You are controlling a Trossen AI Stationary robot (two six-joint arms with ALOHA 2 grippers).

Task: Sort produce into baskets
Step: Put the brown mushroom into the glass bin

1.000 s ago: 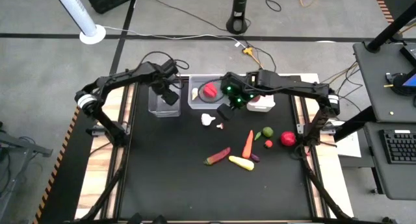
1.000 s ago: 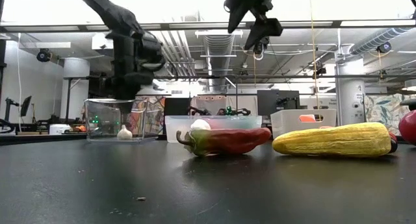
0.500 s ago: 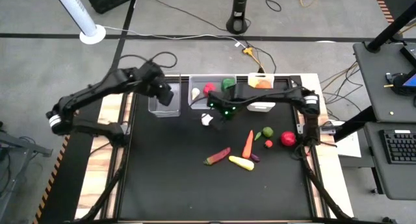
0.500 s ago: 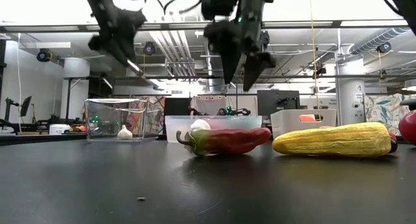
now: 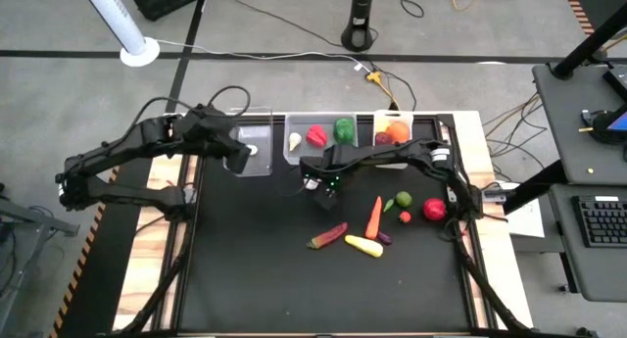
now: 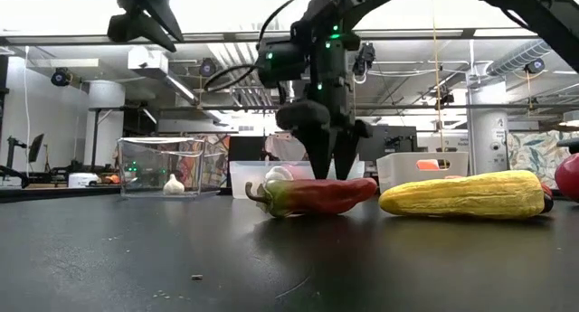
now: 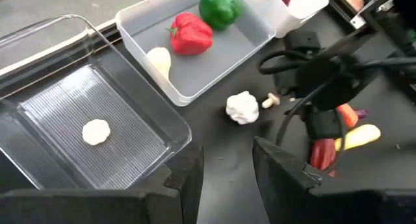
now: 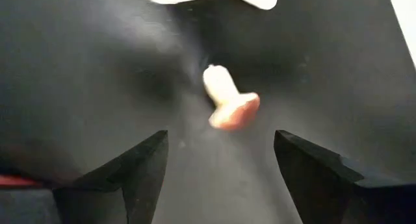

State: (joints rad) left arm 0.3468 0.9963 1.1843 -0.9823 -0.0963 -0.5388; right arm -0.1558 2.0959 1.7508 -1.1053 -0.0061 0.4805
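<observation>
My right claw [image 8: 218, 169] hangs spread wide and empty just above the small mushroom [image 8: 227, 100] on the black table [image 5: 255, 269], beside the white garlic [image 7: 242, 108]. My left claw [image 7: 227, 172], fingers slightly parted, holds nothing near the clear bin [image 5: 257, 158].

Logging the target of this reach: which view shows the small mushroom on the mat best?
The right wrist view: the mushroom fills the centre, between the right pincer and its open fingers. The left wrist view shows it tiny beside the garlic. In the high view the right arm hides it, in the low view the red pepper does.
</observation>
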